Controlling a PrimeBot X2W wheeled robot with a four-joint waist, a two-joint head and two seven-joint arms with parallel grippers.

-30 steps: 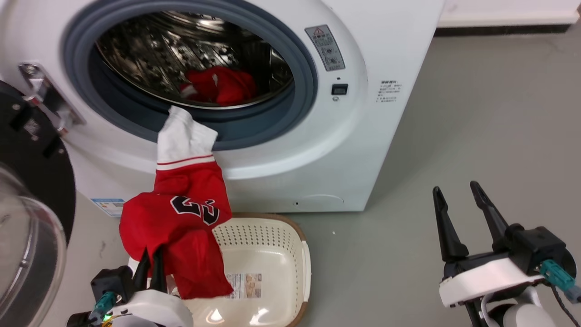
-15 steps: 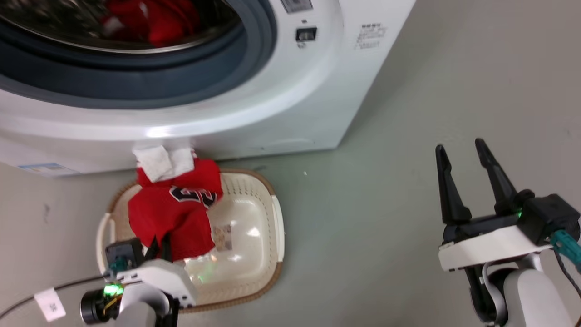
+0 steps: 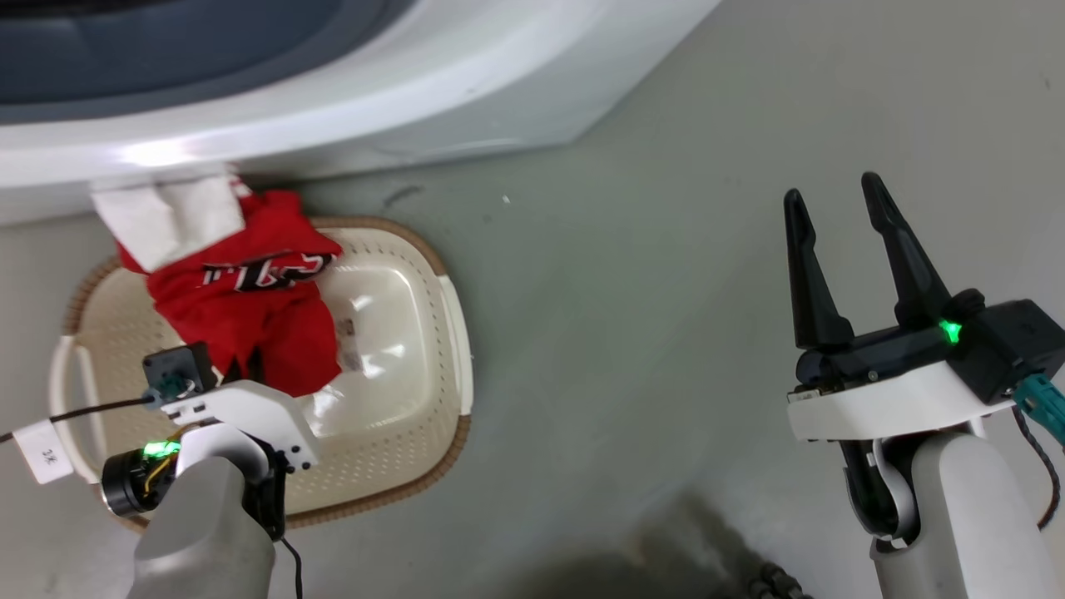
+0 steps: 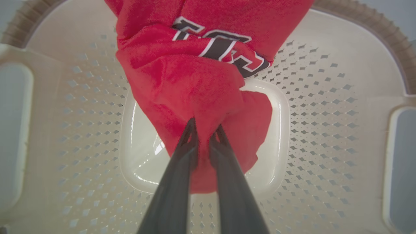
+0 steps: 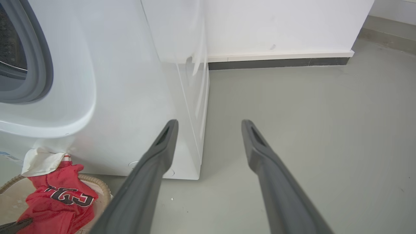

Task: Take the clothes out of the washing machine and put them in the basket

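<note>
Compared with half a second ago, the head view has tipped further down. This is the camera's move. The washing machine point(image 3: 333, 83) is now cut off by the top edge, leaving its lower white front and a strip of the grey ring. The clothes point(image 3: 241, 316) themselves have sunk lower. One second ago the white cloth part point(image 3: 166, 216) hung from the porthole. Now it lies over the far rim of the basket point(image 3: 460, 333), touching the foot of the machine.

There is one basket, two bundles of clothes (one still in the drum), one machine and two grippers. The red fabric lies in the left half of the basket and reaches down to its bottom. The left gripper point(image 4: 205, 125) is inside the basket, its fingers point(image 4: 182, 169) nearly together and pinching a fold of the red fabric. The right gripper point(image 3: 830, 187) hangs over the grey floor point(image 3: 624, 291), well apart from the basket, with fingers parted and nothing between them.

The black-and-white lettering point(image 3: 266, 270) is folded, so I cannot read it. The paper label point(image 3: 348, 341) on the basket's bottom is partly covered by the cloth. In the head view the left fingers are partly hidden behind the wrist and the fabric.
</note>
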